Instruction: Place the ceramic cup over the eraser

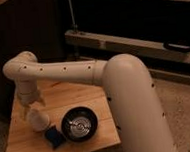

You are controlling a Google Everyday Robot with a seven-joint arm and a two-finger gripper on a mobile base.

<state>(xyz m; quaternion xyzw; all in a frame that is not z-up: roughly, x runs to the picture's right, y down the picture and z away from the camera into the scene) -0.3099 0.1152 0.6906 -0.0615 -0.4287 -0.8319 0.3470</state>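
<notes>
The ceramic cup [38,119], small, white and without a handle, stands at the left of the wooden table [70,95]. My gripper [33,106] hangs right above it at the end of the white arm [68,73], which reaches in from the right. Gripper and cup look in contact, but I cannot make out a grip. The eraser is hidden from view.
A round black pan [80,124] sits on the table just right of the cup. A dark blue pad [53,137] lies between the cup and the pan near the front edge. Dark shelving [135,42] runs behind the table.
</notes>
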